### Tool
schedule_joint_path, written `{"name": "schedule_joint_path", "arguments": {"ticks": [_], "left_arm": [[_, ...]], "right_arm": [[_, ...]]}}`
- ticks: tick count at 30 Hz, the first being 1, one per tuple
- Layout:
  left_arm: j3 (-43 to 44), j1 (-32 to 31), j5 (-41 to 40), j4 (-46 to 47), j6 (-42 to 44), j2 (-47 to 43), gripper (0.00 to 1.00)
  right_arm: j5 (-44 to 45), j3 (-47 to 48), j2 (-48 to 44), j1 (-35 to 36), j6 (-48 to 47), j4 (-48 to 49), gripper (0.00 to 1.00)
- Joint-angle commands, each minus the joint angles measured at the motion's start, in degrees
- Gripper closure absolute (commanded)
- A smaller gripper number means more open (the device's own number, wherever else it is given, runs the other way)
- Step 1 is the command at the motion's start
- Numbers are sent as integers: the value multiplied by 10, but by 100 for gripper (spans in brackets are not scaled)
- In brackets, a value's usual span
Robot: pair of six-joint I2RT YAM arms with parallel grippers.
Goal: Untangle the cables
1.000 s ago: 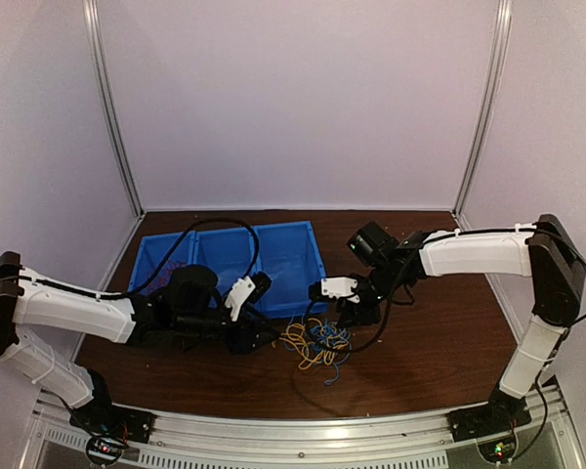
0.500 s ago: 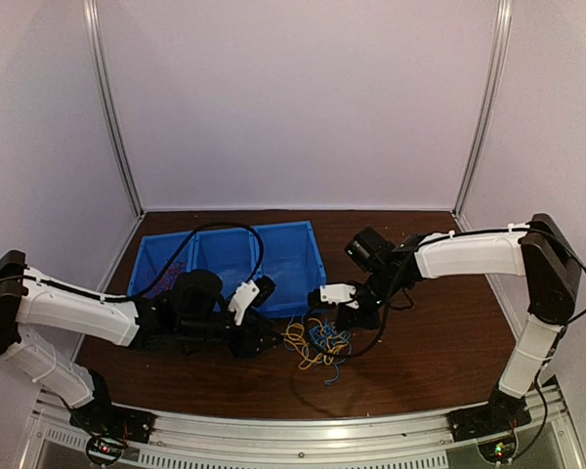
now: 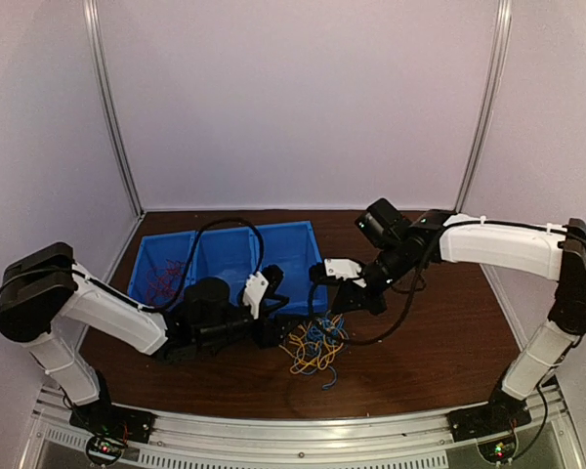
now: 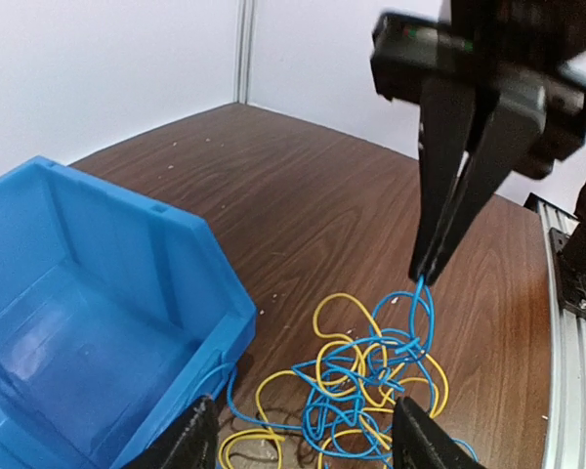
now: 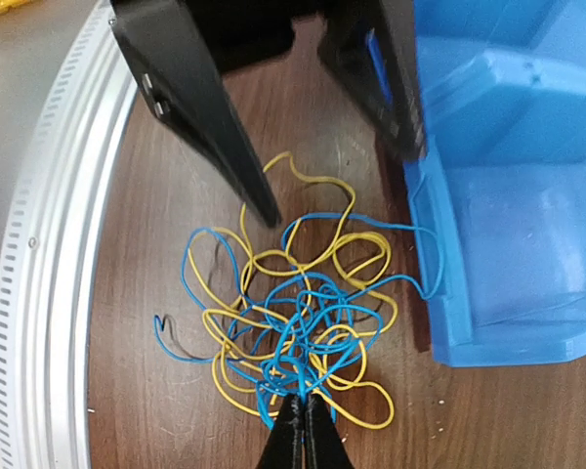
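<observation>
On the brown table (image 3: pixel 449 332), at five o'clock from the rightmost blue bin (image 3: pixel 288 254), the cables (image 3: pixel 313 347) lie in one blue-and-yellow tangle. At the tangle's nine o'clock the left gripper (image 4: pixel 308 435) gapes empty; at its one o'clock the right gripper (image 5: pixel 301 420) pinches a blue strand (image 4: pixel 425 313).

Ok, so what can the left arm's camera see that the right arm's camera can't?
Only the left wrist view shows the right gripper from outside. It is shut, pinching a blue cable at its tips, with white walls behind. Only the right wrist view shows the left gripper from outside, its two black fingers apart beside the pile. Both show the tangle of blue and yellow cables, the blue bin and the brown table.
</observation>
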Motion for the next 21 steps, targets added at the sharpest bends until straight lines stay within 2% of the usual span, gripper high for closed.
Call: {"name": "schedule_joint_path", "arguments": {"ticks": [1,8,13,17,19,21], "left_arm": [[20,-18,60,187,30,59,38],[100,-40,80,286,17,213,42],[150,-41,60,291,0,286,70],[157,-41,62,294,-2,321,87],[158,-41,62,293,-7,336,93],[160,-41,64,291,-11,350,95]], "right_arm": [[-44,28,-39,1,12,-30,100],[-64,38,-33,1,20,-22,100],[-87,75,-29,0,14,-55,100],[-106,119,-57,-14,36,-57,100],[-150,152,-62,-36,53,-56,100],[-187,191,-60,-60,63,-60,100]]}}
